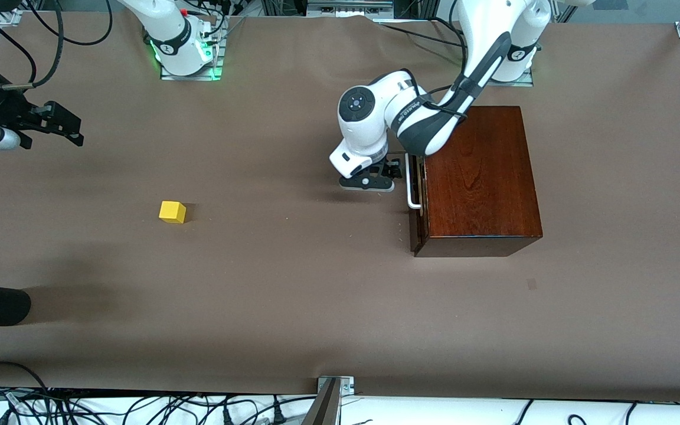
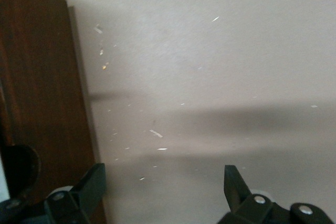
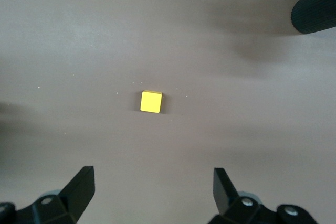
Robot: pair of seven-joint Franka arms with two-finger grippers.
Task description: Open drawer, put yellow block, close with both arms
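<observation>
Both pairs of jaws stand wide apart and hold nothing: the right gripper (image 3: 149, 182) hangs above the yellow block (image 1: 172, 212), the left gripper (image 1: 396, 172) sits low at the white bar handle (image 1: 412, 188) of the drawer (image 1: 415, 189). The drawer is shut in its wooden box (image 1: 479, 177), its front facing the right arm's end of the bench (image 1: 293, 295); the handle's long axis runs toward the front camera. The block rests flat near the right arm's end.

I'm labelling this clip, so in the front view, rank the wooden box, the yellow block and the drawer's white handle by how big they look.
1. The wooden box, by far the largest.
2. The white handle, a long thin bar, partly hidden by the left arm.
3. The yellow block, shorter than the handle but thicker, so these two are close.
</observation>
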